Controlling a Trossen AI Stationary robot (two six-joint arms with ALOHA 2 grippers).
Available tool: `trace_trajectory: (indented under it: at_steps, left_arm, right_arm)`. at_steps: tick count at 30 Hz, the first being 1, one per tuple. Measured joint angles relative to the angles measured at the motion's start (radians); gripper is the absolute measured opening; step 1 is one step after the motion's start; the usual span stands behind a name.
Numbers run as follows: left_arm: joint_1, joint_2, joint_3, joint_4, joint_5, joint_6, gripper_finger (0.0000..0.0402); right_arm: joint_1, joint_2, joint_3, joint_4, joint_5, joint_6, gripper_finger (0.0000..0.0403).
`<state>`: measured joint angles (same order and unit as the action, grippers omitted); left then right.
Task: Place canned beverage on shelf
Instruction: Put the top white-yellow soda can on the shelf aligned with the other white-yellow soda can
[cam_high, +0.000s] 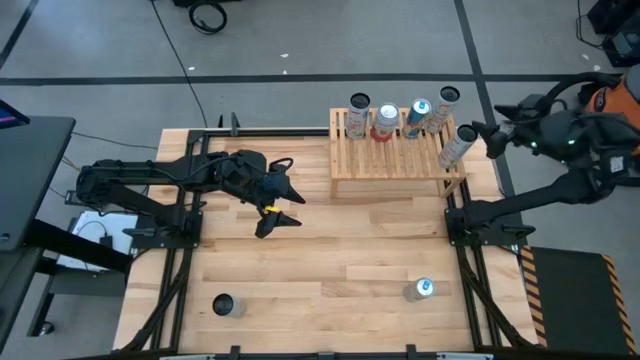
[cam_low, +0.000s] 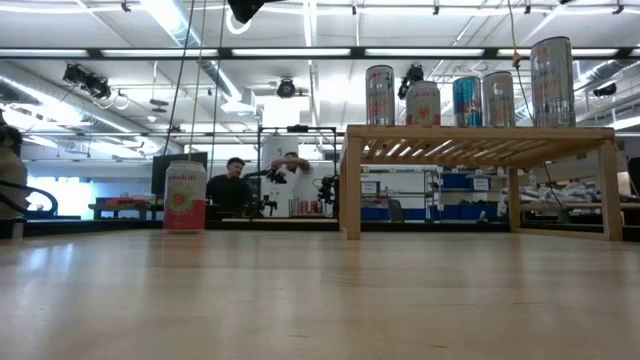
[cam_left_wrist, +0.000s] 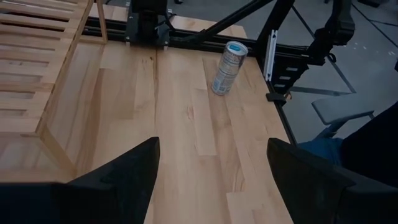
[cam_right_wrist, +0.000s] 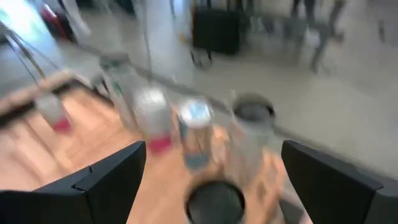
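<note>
The light-wood slatted shelf (cam_high: 395, 160) stands at the table's far right. Several cans stand upright on its slats: a red-and-white one (cam_high: 386, 122), a blue one (cam_high: 417, 117), and a silver one (cam_high: 458, 145) at the shelf's right end. My right gripper (cam_high: 486, 138) hovers open just past that end. In the blurred right wrist view the silver can's dark top (cam_right_wrist: 216, 202) shows between its spread fingers, apart from both. My left gripper (cam_high: 275, 210) hangs open over the table's left middle, holding nothing. Two more cans (cam_high: 420, 290) (cam_high: 225, 305) stand on the table near its front edge.
The left wrist view shows the table can (cam_left_wrist: 229, 67) upright near the right arm's base frame (cam_left_wrist: 280, 56), with bare tabletop between it and the shelf's leg (cam_left_wrist: 46, 124). In the low view, people are in the room behind the table (cam_low: 235, 185).
</note>
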<state>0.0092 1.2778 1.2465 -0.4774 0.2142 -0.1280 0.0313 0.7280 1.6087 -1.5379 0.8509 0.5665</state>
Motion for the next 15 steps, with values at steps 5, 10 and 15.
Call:
trace_trajectory:
  at_steps: [5, 10, 15]
  left_arm:
    - [0.0, 0.0, 0.0, 0.0, 0.0, 0.007, 0.03]
    - [0.0, 0.0, 0.0, -0.002, 0.0, 0.008, 0.03]
    - [0.0, 0.0, 0.0, -0.006, 0.0, 0.008, 0.03]
  right_arm:
    - [-0.038, 0.018, 0.006, 0.052, -0.128, 0.018, 0.0384]
    - [-0.07, 0.054, -0.003, -0.029, -0.076, 0.036, 0.0384]
    - [-0.102, 0.059, -0.045, -0.034, -0.097, 0.066, 0.0384]
